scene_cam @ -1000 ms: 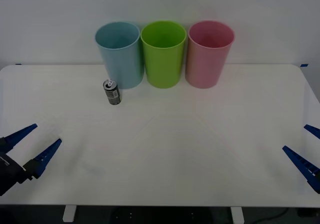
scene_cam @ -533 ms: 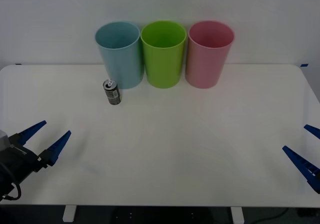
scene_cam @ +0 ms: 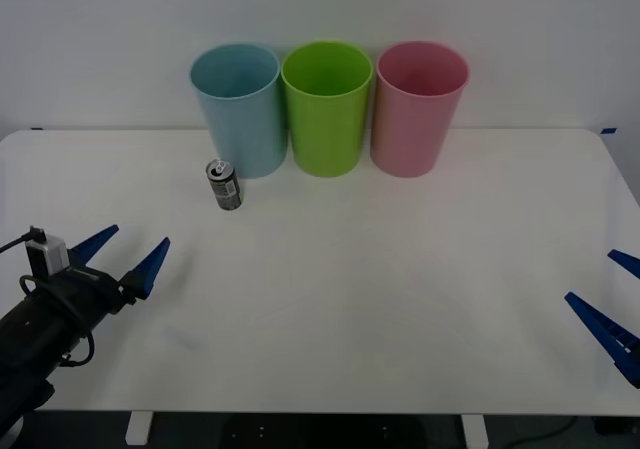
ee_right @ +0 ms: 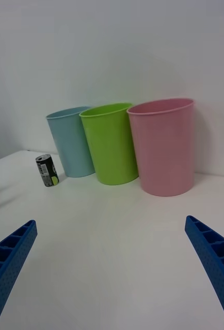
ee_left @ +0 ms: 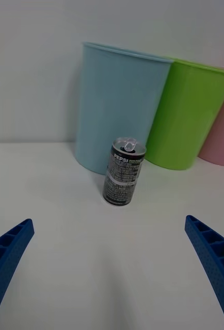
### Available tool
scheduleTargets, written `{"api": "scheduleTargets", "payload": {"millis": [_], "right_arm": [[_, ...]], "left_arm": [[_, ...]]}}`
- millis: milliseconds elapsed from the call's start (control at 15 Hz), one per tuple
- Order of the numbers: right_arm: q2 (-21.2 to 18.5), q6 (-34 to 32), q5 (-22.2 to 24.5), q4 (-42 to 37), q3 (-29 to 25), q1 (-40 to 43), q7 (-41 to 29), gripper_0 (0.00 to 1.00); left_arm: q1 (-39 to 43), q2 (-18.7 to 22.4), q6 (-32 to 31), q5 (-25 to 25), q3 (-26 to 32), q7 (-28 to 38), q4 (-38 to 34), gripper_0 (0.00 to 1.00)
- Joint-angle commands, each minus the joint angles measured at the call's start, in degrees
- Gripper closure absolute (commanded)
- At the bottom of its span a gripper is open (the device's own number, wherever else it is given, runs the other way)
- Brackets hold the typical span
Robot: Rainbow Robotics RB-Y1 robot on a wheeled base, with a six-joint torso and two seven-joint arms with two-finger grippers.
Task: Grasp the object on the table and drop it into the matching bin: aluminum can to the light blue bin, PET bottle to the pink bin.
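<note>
A small dark aluminum can (scene_cam: 225, 185) (ee_left: 123, 172) (ee_right: 47, 170) with a silver top stands upright on the white table (scene_cam: 400, 269), just in front of the light blue bin (scene_cam: 240, 109) (ee_left: 117, 103) (ee_right: 73, 142). The pink bin (scene_cam: 418, 107) (ee_right: 163, 147) (ee_left: 220, 134) stands at the right end of the row of bins. My left gripper (scene_cam: 125, 254) (ee_left: 109, 268) is open at the table's left front, pointing toward the can with a gap of bare table between them. My right gripper (scene_cam: 615, 304) (ee_right: 109, 268) is open at the right front edge.
A green bin (scene_cam: 327, 107) (ee_right: 112, 144) (ee_left: 189, 121) stands between the light blue and pink bins, the three side by side against the white back wall. Bare white tabletop stretches across the middle and front.
My left gripper has moved forward and to the right over the table, closer to the can. The right arm, can and bins have not moved.
</note>
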Motion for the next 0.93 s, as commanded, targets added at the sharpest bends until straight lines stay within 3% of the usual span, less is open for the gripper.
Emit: {"api": "scheduleTargets", "payload": {"millis": [67, 467, 933], "right_arm": [[0.0, 0.0, 0.0, 0.0, 0.0, 0.0, 0.0, 0.00], [0.0, 0.0, 0.0, 0.0, 0.0, 0.0, 0.0, 0.00], [0.0, 0.0, 0.0, 0.0, 0.0, 0.0, 0.0, 0.00]], "left_arm": [[-1.3, -3.2, 2.5, -3.3, 0.0, 0.0, 0.0, 0.00], [-5.1, -5.1, 13.8, -6.5, -5.0, 0.0, 1.9, 0.00], [-16.8, -5.2, 15.8, -5.6, -8.8, -1.0, 15.1, 0.00]]}}
